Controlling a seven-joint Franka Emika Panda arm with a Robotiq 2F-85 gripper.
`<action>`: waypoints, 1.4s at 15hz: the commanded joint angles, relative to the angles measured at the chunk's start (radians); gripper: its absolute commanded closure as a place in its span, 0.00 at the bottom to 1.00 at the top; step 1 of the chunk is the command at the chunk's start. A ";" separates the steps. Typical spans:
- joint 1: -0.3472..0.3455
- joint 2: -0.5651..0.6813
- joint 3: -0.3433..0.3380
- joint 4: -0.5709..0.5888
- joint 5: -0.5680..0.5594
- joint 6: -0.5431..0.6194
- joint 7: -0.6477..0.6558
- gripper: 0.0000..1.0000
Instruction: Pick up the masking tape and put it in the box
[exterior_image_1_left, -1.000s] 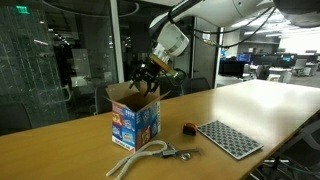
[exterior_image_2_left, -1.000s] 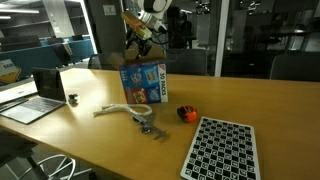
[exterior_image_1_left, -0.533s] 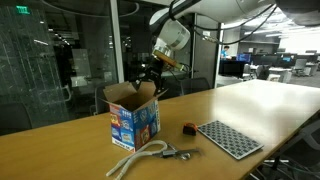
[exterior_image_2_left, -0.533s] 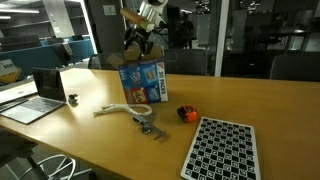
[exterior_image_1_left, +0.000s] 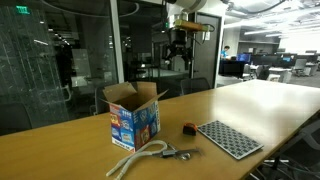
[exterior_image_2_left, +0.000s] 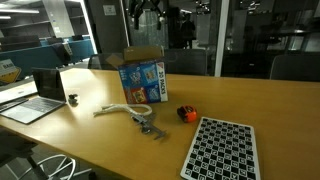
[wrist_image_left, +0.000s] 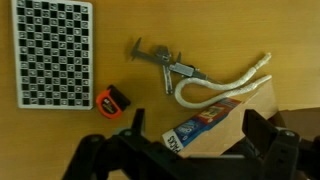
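The box stands on the wooden table with its brown flaps up and its blue printed sides showing; it also appears in an exterior view. In the wrist view its blue side lies straight below the jaws. My gripper hangs high above and behind the box, at the top edge of an exterior view. In the wrist view the gripper is open, with nothing between its fingers. The masking tape shows in no view.
A small red object lies beside a checkered mat. A white rope and a metal caliper lie in front of the box. A laptop sits at the table's end.
The gripper has risen from just above the box's open top to high above the table. The box and the other objects have not moved.
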 joint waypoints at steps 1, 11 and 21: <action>-0.001 -0.216 -0.022 -0.229 -0.079 0.084 0.027 0.00; -0.036 -0.548 -0.048 -0.780 -0.019 0.224 0.019 0.00; -0.012 -0.806 -0.098 -1.052 0.013 0.533 -0.247 0.00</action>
